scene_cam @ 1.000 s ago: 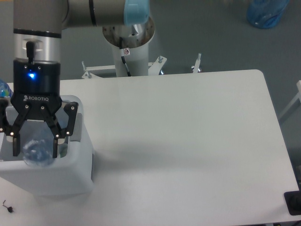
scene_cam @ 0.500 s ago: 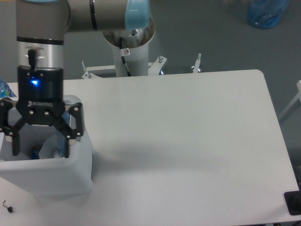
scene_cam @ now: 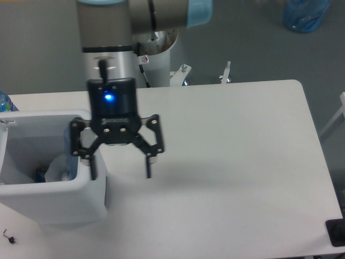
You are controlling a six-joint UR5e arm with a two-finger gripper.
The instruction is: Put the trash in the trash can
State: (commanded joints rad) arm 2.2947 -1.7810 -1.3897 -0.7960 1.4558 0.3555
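The bin (scene_cam: 51,202) sits on the surface (scene_cam: 226,162) at its nine o'clock edge, toward seven o'clock. Inside the bin, low against its three o'clock wall, lies the trash (scene_cam: 56,170), only partly visible. The gripper (scene_cam: 122,167) hangs over the surface just at the bin's three o'clock side, jaws spread wide and pointing down; one finger stands at the bin's rim, the other over bare surface further toward three o'clock. The arm's base post (scene_cam: 153,54) stands behind the surface at twelve o'clock. A bag (scene_cam: 304,13) lies on the floor at one o'clock, well apart. A small screw (scene_cam: 8,236) lies at the seven o'clock corner, before the bin.
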